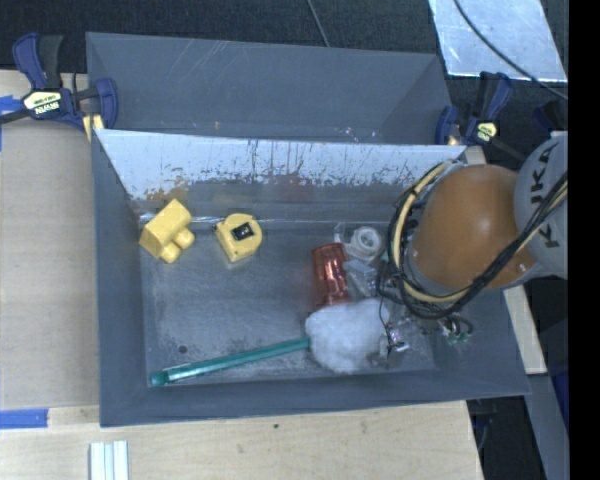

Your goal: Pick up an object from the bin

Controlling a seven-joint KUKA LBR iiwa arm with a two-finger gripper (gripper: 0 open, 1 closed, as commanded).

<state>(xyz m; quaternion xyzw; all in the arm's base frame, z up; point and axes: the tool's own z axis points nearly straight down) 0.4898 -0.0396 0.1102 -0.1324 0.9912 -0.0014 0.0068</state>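
My gripper (393, 340) is low in the bin's right front part, mostly hidden under the arm's orange dome and cables. It is right against the right side of a white fluffy ball (345, 335), the head of a duster with a teal green stick (230, 360) that lies along the front wall. Just behind the ball lies a shiny copper-red crumpled packet (329, 273). A clear plastic piece (363, 244) sits beside it, to the right. I cannot see whether anything is held.
Two yellow things lie at the back left: a blocky yellow toy (167, 231) and a yellow block with a dark square face (239, 237). The bin's sloped walls close in on all sides.
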